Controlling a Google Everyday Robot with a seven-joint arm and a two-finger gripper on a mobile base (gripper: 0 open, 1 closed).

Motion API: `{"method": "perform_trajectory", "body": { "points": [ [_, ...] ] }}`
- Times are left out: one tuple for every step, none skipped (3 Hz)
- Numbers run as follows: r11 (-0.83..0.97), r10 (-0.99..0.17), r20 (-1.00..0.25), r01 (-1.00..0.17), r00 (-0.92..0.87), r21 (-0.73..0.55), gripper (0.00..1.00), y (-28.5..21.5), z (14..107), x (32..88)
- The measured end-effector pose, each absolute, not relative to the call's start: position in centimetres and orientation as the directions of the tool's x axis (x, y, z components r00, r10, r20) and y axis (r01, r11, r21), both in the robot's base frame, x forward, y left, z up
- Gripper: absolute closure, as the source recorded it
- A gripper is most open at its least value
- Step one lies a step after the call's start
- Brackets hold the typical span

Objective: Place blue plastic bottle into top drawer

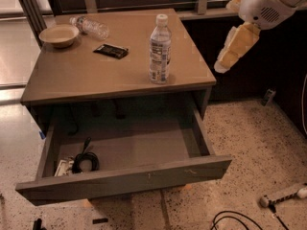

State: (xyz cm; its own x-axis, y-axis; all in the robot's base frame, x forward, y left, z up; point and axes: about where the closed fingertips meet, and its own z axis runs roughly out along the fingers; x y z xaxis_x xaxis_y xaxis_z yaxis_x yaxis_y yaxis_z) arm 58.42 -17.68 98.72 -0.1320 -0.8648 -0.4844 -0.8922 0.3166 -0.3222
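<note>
On the front right part of the desk (72, 75), the blue plastic bottle (159, 49) is standing upright with its white cap on. Below it, the top drawer (144, 176) is hanging pulled out, holding a coiled black cable (85, 161) at its left front. A black packet (111, 51), a bowl (59, 35) and a smaller clear bottle (89, 27) are lying farther back. My tool (221, 66) is hovering beyond the desk's right edge, apart from the bottle; it is released.
</note>
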Motion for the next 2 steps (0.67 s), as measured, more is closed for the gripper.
{"method": "perform_trajectory", "body": {
  "points": [
    [0.332, -0.804, -0.587, -0.891, -0.096, -0.309, 0.00, -14.72, 99.32, 63.12],
    [0.332, -0.804, -0.587, -0.891, -0.096, -0.309, 0.00, -14.71, 99.32, 63.12]
  ]
}}
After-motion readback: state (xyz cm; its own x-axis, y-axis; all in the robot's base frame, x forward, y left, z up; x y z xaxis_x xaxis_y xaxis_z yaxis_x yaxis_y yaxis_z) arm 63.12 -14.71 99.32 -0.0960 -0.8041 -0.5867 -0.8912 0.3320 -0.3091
